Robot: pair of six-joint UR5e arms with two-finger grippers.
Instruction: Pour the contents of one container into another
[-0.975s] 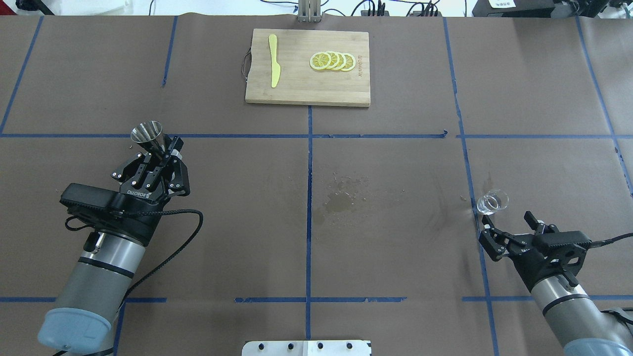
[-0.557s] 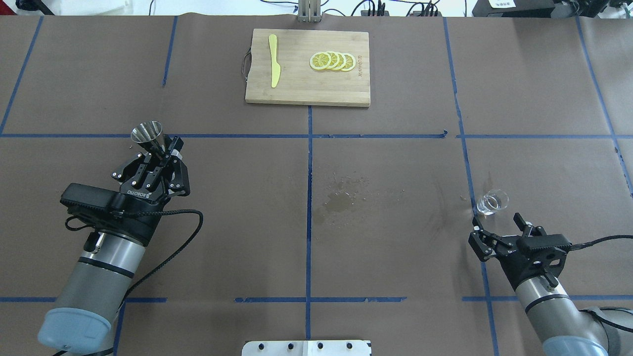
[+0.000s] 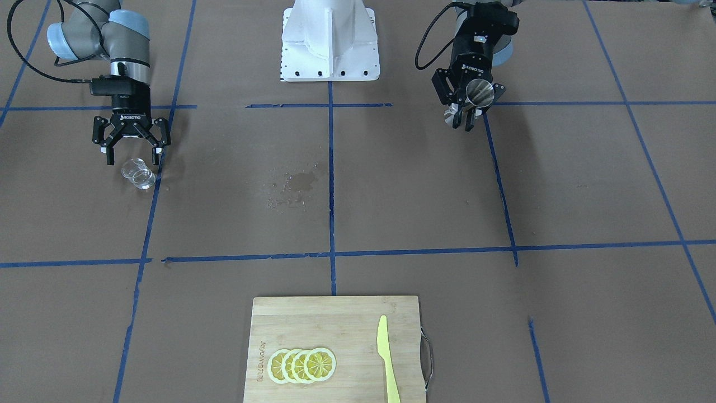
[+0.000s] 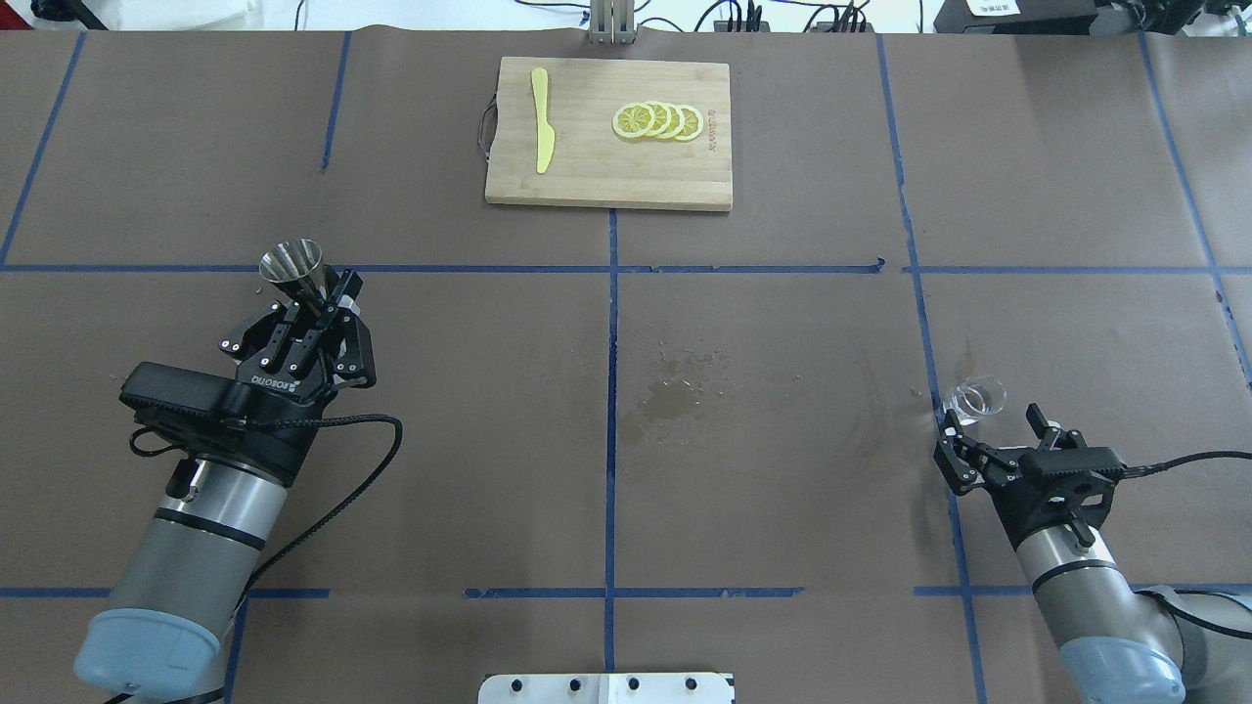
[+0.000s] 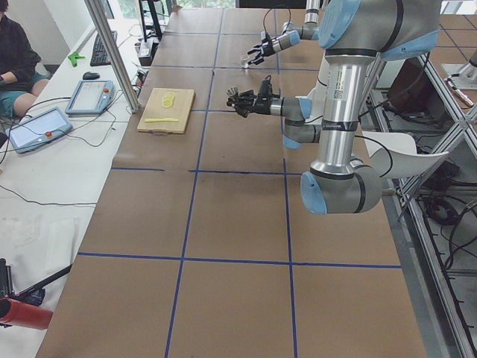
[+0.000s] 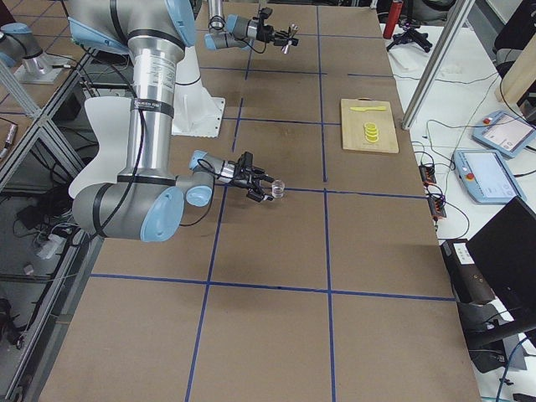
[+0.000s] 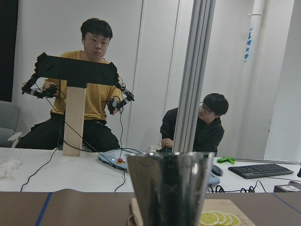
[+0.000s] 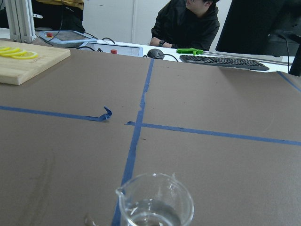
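Two steps are judged left on the worktop (image 4: pixel 782 489): grasping and pouring. The left hand (image 4: pixel 318 303) is clamped on an upright metal cup (image 4: pixel 291 264). The right hand (image 4: pixel 988 425) is spread open just behind the glass beaker (image 4: pixel 975 399), which is set on the worktop, ungrasped.

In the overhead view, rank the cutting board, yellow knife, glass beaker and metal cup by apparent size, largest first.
Cutting board
Yellow knife
Metal cup and glass beaker: too alike to rank
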